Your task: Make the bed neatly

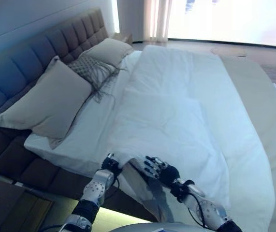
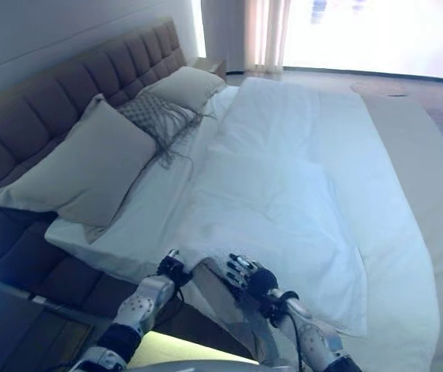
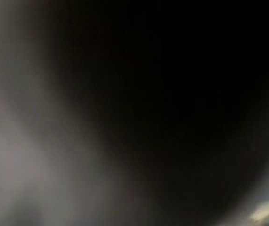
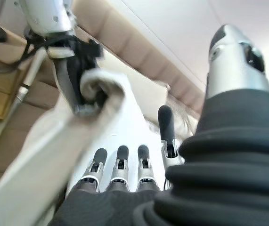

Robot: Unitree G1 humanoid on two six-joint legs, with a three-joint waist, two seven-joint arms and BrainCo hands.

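A white duvet (image 1: 176, 121) lies over the bed, with its near corner hanging off the bed's side. My left hand (image 1: 109, 164) is at that corner. In the right wrist view its dark fingers (image 4: 80, 87) are curled round a rolled edge of the duvet (image 4: 99, 89). My right hand (image 1: 158, 170) is just to its right at the same edge, with its fingers (image 4: 120, 162) straight and holding nothing. The left wrist view is dark and shows nothing. A white sheet (image 1: 87, 130) lies bare between the duvet and the pillows.
A large beige pillow (image 1: 50, 101), a patterned pillow (image 1: 92, 70) and a far beige pillow (image 1: 111, 50) lean on the padded headboard (image 1: 41, 48). A beige cover (image 1: 268, 111) lies along the bed's right side. A wooden nightstand (image 1: 17, 208) stands at the lower left.
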